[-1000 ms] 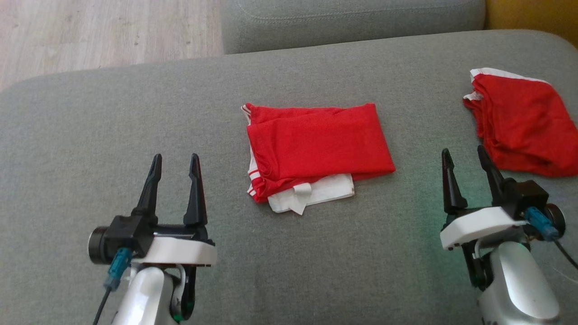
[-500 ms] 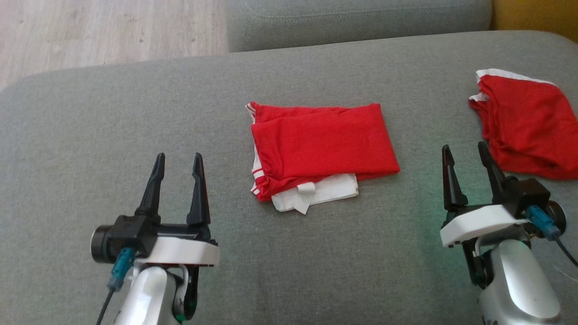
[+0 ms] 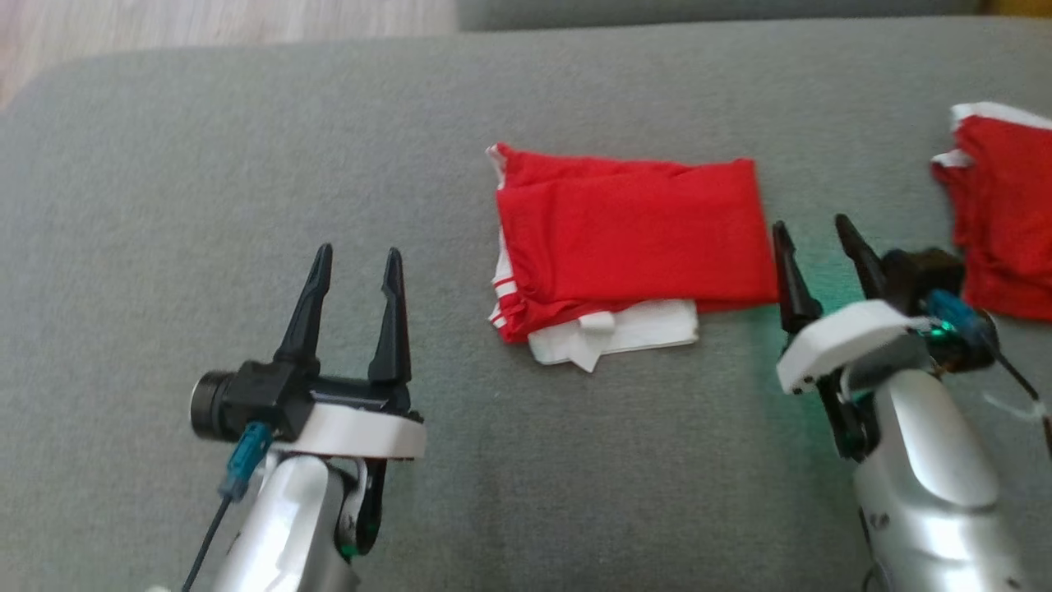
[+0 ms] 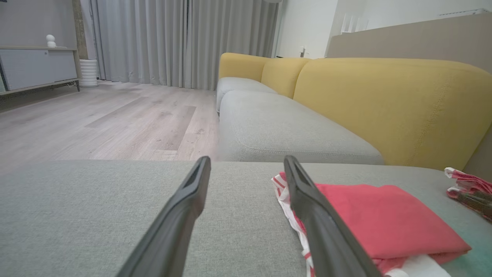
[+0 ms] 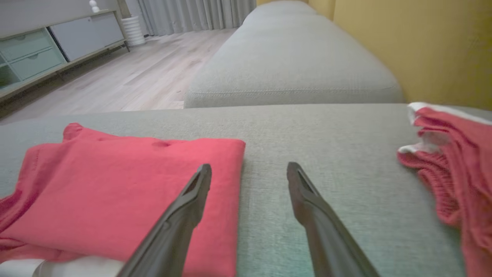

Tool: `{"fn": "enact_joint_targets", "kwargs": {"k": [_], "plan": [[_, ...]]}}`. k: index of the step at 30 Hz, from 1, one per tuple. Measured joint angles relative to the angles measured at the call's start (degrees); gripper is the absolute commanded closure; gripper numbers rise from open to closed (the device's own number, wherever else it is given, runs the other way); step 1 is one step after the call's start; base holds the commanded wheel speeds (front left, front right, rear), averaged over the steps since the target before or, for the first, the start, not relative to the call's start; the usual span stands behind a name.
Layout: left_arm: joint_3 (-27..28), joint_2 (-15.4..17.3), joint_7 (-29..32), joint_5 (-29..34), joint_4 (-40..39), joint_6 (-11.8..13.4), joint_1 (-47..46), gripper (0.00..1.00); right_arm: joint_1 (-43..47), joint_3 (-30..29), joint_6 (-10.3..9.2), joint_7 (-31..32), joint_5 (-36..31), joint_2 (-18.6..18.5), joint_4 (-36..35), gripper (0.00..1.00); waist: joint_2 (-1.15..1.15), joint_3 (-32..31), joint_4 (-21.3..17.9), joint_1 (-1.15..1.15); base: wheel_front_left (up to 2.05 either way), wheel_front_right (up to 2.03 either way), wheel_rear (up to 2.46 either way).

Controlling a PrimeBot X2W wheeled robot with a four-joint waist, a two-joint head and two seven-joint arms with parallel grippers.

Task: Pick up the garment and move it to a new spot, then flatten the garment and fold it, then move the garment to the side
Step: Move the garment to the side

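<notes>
The soft, light red garment [image 3: 633, 238] in the middle of the sofa seat [image 3: 164, 205] should be pinched at its side edges; the left gripper [image 3: 359, 249] and right gripper [image 3: 809, 224] are wide open, empty.

Red and white on grey.
The folded red garment [image 3: 633, 234] shows white cloth with thin red stripes along one edge, and the crumpled red garment [image 3: 1007, 214] carries a white band. The woven sofa cushion [image 3: 246, 164] is plain grey, its backrest [image 4: 384, 100] mustard yellow, the plank floor [image 4: 115, 123] pale wood. My left gripper [image 3: 359, 251] and right gripper [image 3: 809, 222] are black.
</notes>
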Motion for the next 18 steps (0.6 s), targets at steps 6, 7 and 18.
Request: {"fn": "enact_joint_targets", "kwargs": {"k": [6, 7, 18], "plan": [[-2.08, -0.02, -0.01, -1.03, -0.01, 0.52, -1.91, 0.00, -5.00, 1.82, 0.00, 3.61, 3.32, -0.01, 7.80, 0.00, 0.00, 2.93, 2.70, 0.00, 0.00, 0.00, 0.00], [-2.42, -0.02, -0.01, -1.32, -0.02, 0.54, -2.22, 0.00, -5.75, 1.93, 0.00, 4.01, 3.33, -0.02, 9.26, 0.00, 0.00, 3.35, 3.18, 0.01, 0.00, 0.00, 0.00], [-3.45, -0.04, -0.01, -1.75, 0.21, 1.44, -3.24, 0.00, -13.50, 4.69, 0.00, 4.04, 4.24, -1.01, 20.80, 1.00, 0.00, 4.84, 6.10, 0.00, 0.00, 0.00, 0.00]]}}
